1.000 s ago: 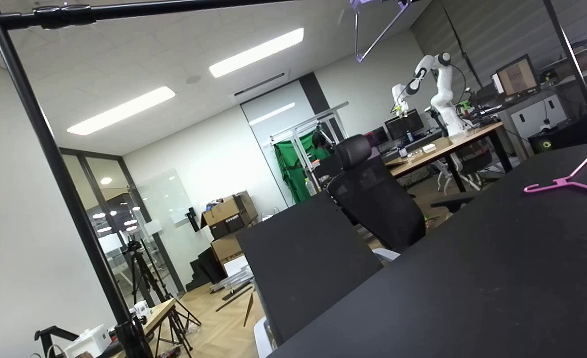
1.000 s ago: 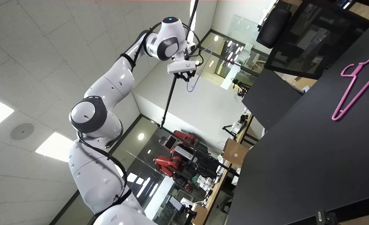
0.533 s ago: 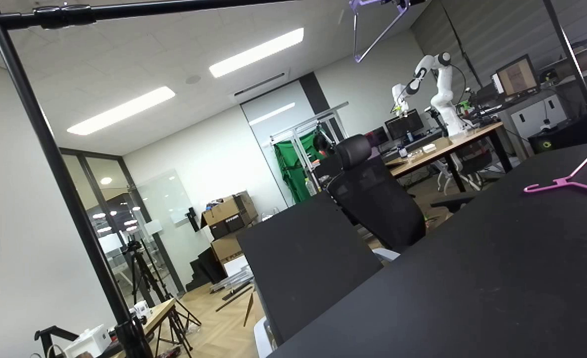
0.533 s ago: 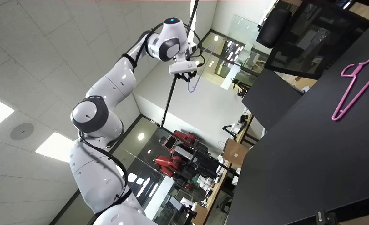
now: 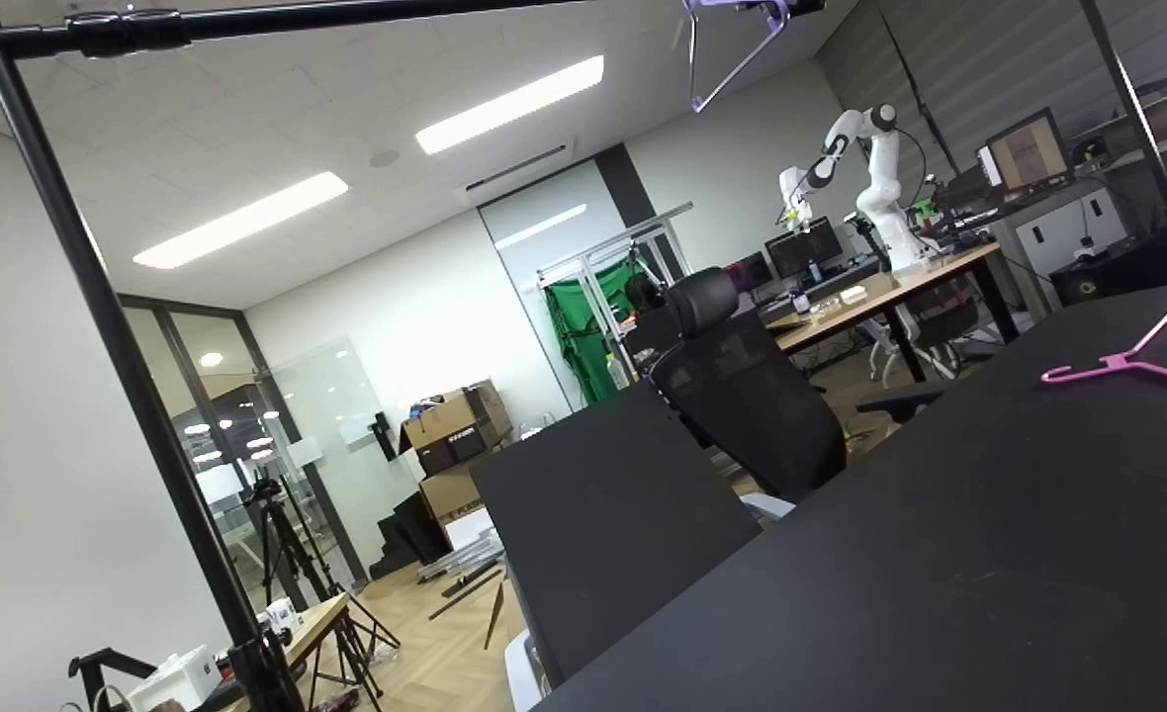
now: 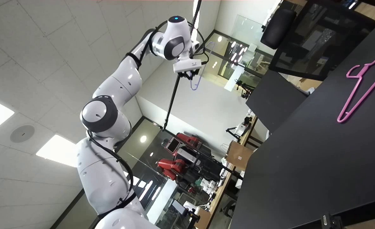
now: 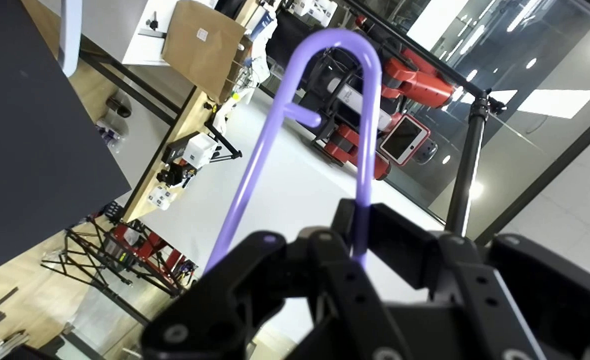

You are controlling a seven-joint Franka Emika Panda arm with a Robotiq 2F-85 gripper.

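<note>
A purple hanger is pinched by one of its bars in my gripper, which is shut on it in the wrist view. The rounded end of the hanger, with a small peg, rises above the fingers; the rest passes behind the gripper. In an exterior view my gripper is high in the air, away from the table, and the purple hanger hangs there. Another exterior view cuts off most of the gripper at the top, though the purple hanger shows. A pink hanger lies on the black table.
A black office chair and an upright black panel stand beyond the table edge. Thin black poles frame the workspace. Behind my arm are red and black machines and a cardboard box.
My arm has shifted slightly, its elbow moving right in an exterior view. The purple hanger has risen a little, still gripped. The pink hanger has stayed where it was.
</note>
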